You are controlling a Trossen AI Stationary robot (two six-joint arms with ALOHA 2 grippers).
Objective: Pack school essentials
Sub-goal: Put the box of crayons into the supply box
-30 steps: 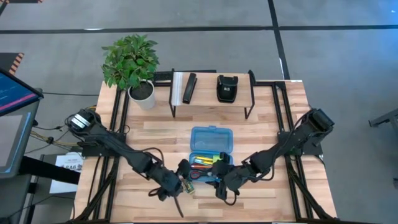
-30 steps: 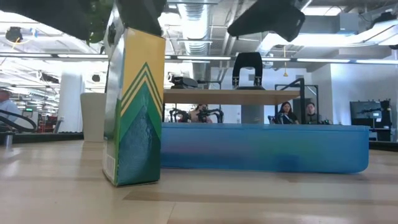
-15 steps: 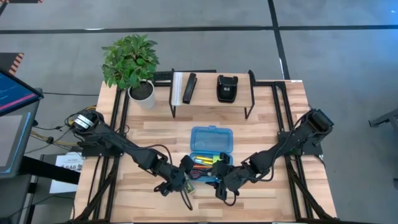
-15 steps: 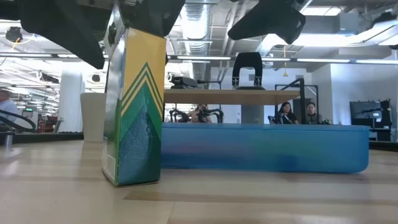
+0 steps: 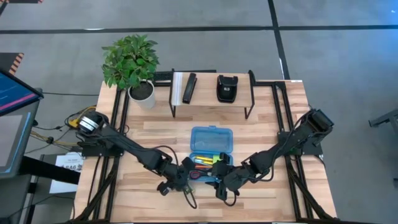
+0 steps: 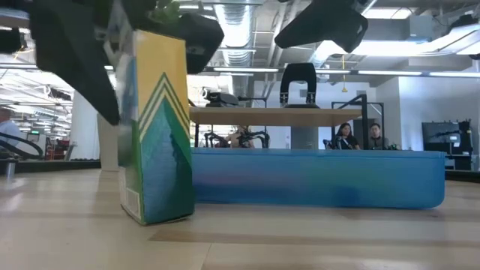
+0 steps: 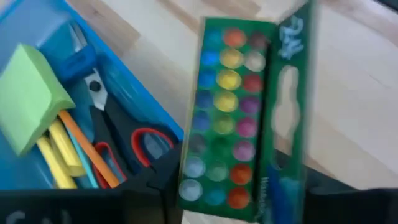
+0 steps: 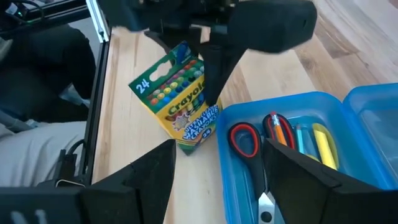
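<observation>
The crayon box [image 8: 180,99] stands upright on the table [image 6: 300,240], just beside the blue case [image 6: 315,180], not packed yet. The left gripper [image 8: 186,62] is around its top, but I cannot tell if it is squeezing. If the hold is loose or off to one side, the box could tip over or slip out when lifted. The right gripper [image 5: 222,185] hangs wide apart and empty over the case's near edge, so the two arms might bump. Farther in, scissors [image 8: 245,140], pencils [image 8: 280,130] and a green pad [image 7: 31,93] fill the case, so the box may catch on its wall
</observation>
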